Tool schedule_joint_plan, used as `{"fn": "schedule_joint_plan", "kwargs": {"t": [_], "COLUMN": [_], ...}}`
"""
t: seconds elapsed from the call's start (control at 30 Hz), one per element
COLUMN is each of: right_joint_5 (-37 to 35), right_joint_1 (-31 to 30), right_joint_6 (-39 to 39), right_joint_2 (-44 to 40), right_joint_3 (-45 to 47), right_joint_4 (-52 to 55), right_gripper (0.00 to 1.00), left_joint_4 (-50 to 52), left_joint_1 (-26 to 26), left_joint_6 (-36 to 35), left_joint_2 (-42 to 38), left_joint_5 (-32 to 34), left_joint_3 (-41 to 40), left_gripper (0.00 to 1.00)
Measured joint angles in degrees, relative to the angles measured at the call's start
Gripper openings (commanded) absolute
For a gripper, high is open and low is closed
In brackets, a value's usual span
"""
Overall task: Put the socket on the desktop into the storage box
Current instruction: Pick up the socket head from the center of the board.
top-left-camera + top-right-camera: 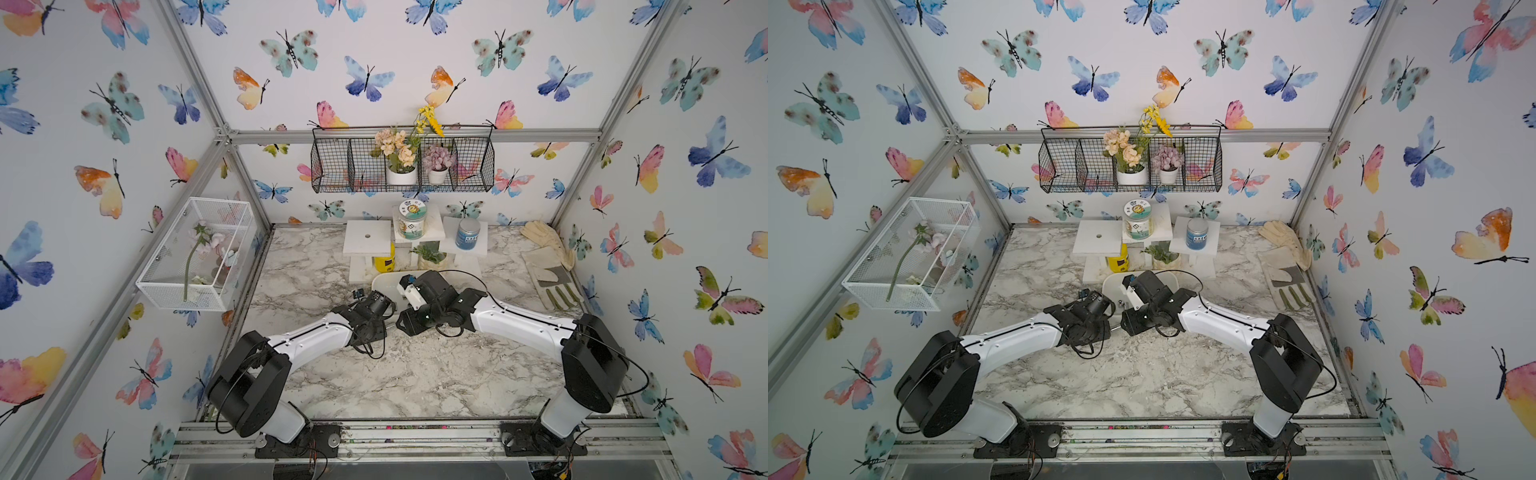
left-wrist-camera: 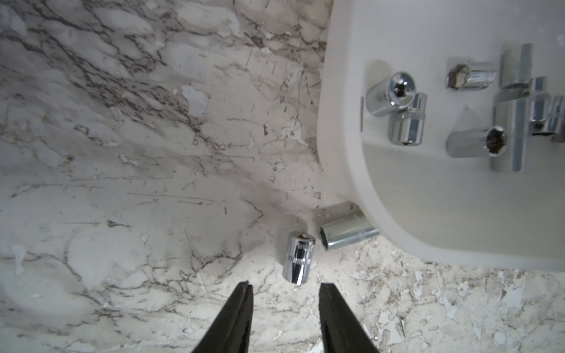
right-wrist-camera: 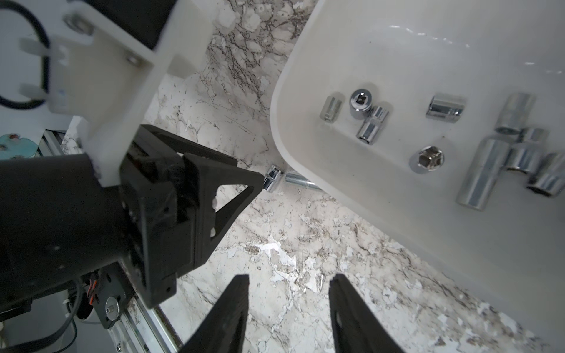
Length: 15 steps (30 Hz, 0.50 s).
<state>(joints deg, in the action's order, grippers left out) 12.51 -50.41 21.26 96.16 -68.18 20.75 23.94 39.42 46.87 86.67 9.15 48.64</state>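
Two chrome sockets lie on the marble desktop (image 2: 153, 183) beside the storage box's near corner. One is a short socket (image 2: 298, 258) (image 3: 273, 182). The other is a longer socket (image 2: 348, 233) (image 3: 298, 180), partly tucked under the rim. The white storage box (image 2: 342, 152) (image 3: 284, 128) (image 1: 380, 284) holds several chrome sockets. My left gripper (image 2: 286, 285) is open with nothing between its fingers, and the short socket lies just past its fingertips (image 3: 258, 180). My right gripper (image 3: 289, 276) hovers open over bare marble, nearer me than the box.
White stands carrying a printed jar (image 1: 410, 224) and a blue jar (image 1: 467, 233) sit behind the box. Work gloves (image 1: 548, 270) lie at the right edge. A white wire-mesh cage (image 1: 195, 253) hangs on the left wall, and a black wire basket (image 1: 401, 166) on the back wall.
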Motion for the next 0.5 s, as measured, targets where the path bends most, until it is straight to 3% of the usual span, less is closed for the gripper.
{"fn": "schedule_joint_plan", "kwargs": {"t": [0.5], "right_joint_5": [-0.1], "right_joint_1": [-0.1], "right_joint_6": [0.1], "right_joint_2": [0.0], "right_joint_3": [0.4], "right_joint_4": [0.0], "right_gripper": [0.47], "left_joint_4": [-2.4], "left_joint_1": [-0.7], "left_joint_6": [-2.1], "left_joint_2": [5.0], "left_joint_5": [-1.1], "left_joint_3": [0.5], "left_gripper": [0.35]}}
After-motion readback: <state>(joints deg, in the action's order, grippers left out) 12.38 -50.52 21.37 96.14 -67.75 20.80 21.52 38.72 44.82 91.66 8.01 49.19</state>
